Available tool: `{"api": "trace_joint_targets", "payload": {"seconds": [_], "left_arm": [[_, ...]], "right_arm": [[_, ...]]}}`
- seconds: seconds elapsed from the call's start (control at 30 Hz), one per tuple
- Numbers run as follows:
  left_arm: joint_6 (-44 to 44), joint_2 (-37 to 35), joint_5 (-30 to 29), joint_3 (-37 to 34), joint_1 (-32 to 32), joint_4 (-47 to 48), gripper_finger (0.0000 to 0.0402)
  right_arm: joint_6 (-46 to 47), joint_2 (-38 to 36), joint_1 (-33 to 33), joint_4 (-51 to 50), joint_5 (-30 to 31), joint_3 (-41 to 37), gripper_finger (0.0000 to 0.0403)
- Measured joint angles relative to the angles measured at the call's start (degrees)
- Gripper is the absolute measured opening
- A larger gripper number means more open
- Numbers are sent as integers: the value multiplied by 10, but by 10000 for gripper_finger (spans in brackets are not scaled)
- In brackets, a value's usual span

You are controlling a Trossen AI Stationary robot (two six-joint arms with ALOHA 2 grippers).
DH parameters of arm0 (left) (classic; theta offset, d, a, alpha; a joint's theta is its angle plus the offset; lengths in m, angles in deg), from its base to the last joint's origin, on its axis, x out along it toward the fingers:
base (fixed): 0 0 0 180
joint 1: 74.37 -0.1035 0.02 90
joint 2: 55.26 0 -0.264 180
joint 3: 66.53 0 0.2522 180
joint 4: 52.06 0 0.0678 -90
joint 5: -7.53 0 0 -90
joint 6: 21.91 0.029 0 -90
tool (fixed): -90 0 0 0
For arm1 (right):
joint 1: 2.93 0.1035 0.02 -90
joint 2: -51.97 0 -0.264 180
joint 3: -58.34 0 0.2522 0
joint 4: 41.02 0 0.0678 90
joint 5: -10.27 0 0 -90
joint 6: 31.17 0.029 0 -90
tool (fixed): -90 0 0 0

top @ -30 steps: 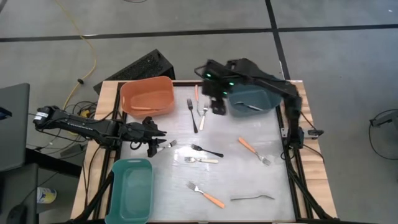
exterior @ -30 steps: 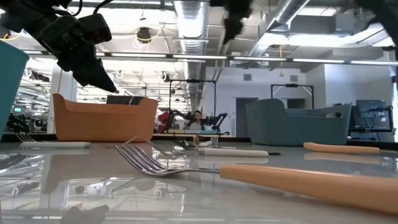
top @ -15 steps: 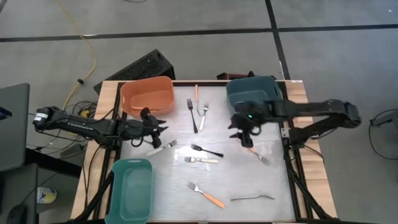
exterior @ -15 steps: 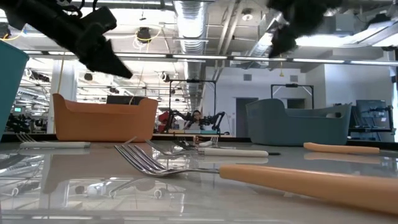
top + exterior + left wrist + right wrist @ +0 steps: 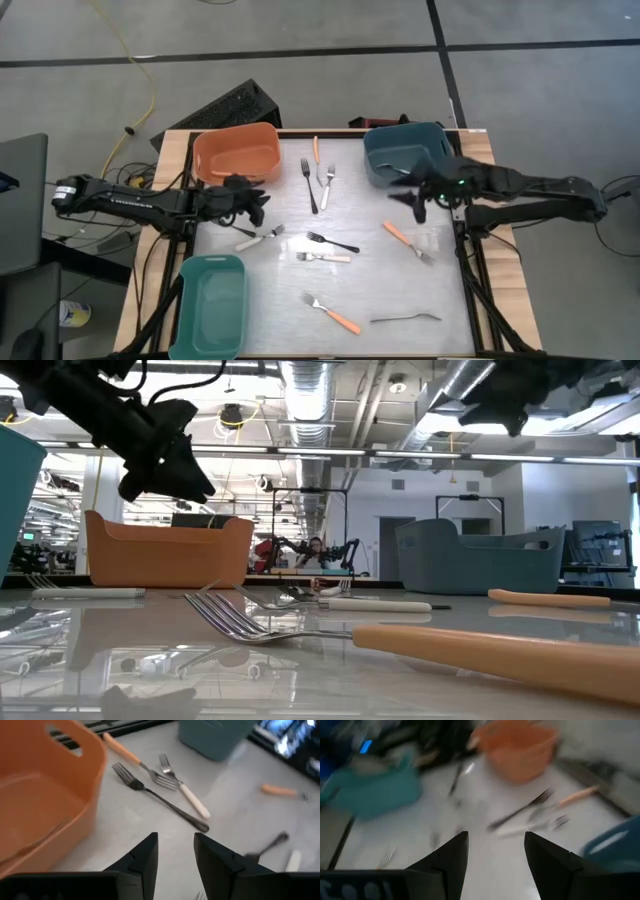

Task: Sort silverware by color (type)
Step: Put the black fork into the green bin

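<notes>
Sorting is only partly done, judging from the forks scattered over the pale table top (image 5: 270,290). The rounded orange plastic bin (image 5: 237,155) at the table's far left corner serves as the landmark. The left gripper (image 5: 258,203) hovers just in front of that bin's near right corner; its fingers (image 5: 142,857) are slightly parted and nothing is held. The right gripper (image 5: 417,204) hangs well to the right of the orange bin, just in front of the dark blue-grey bin (image 5: 405,152); its fingers (image 5: 451,854) are spread wide and empty.

Just right of the orange bin lie three forks close together: an orange-handled metal fork (image 5: 316,151), an all-black fork (image 5: 310,184) and a white-handled fork (image 5: 327,184). Another white-handled fork (image 5: 258,237) lies just in front of the left gripper. Farther forward and right are a second black fork (image 5: 333,242), a white-handled one (image 5: 324,257), two orange-handled ones (image 5: 408,241) (image 5: 333,314) and a slim dark fork (image 5: 406,318). A teal bin (image 5: 212,304) stands at the near left corner.

A risk is judged at the crowded trio: two handles could be pinched at once, or a neighbour nudged. On the smooth top, a slim handle could slide out of a shallow grasp, and a fork could be dropped into the wrong bin.
</notes>
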State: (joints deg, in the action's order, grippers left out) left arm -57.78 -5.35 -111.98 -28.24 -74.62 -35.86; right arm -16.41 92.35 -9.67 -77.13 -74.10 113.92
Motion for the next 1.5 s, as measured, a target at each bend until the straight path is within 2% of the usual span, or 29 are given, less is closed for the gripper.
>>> {"api": "trace_joint_targets", "payload": {"seconds": [0.17,0.33,0.43,0.57,0.8,1.0,1.1,1.2,1.27,1.33,1.5], "left_arm": [[-69,0,-11,0,0,4,111],[-104,-1,41,0,0,8,111],[-71,-1,51,0,0,26,111],[-6,9,50,0,-7,35,111],[94,12,121,0,-18,47,111],[102,19,121,0,-19,42,111],[107,35,101,0,-31,32,111],[82,66,107,0,-64,-26,111],[58,92,128,0,-90,-57,111],[21,119,153,8,-117,-69,111],[10,162,243,65,-170,3,111]], "right_arm": [[38,-28,10,8,17,0,216],[100,-33,58,2,9,0,216],[125,-26,96,6,18,0,216],[160,3,134,31,77,0,216],[227,54,136,54,124,0,216],[207,62,117,45,127,0,216],[153,61,90,42,154,0,216],[67,60,38,45,152,0,216],[4,61,-7,44,119,0,216],[-37,61,-73,46,60,0,216],[-78,46,-249,54,-149,1,216]]}}
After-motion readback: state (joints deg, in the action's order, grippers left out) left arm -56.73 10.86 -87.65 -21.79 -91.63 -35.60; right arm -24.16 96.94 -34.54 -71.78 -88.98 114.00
